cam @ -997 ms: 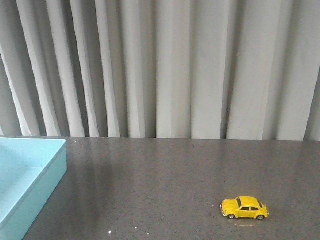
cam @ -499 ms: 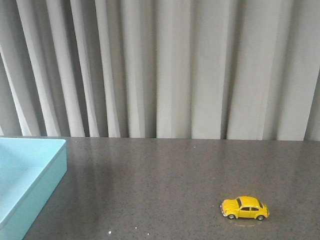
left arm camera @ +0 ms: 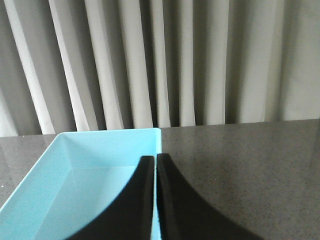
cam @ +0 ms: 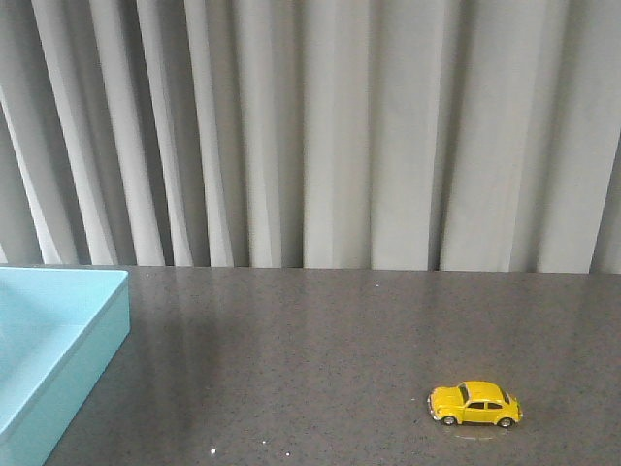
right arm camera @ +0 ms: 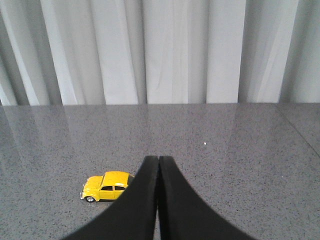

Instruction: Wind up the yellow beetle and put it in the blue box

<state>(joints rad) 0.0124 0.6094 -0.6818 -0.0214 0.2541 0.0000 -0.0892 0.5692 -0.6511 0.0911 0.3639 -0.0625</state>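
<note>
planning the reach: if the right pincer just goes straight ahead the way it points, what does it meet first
Probably bare table; the shut right pincer points past the yellow beetle, which sits off to one side. Depth is unclear.

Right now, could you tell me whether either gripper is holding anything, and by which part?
Nothing is held. The left gripper and right gripper are both shut on nothing; the small yellow toy beetle car stands free on the dark speckled table.

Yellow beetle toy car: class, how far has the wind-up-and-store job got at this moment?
Nothing looks done yet. The small yellow beetle toy car sits on its wheels on the dark speckled table, far from the shallow turquoise-blue box. Nothing is in hand: the left gripper and right gripper are both shut and hold nothing. Grasping, winding and storing all remain.
</note>
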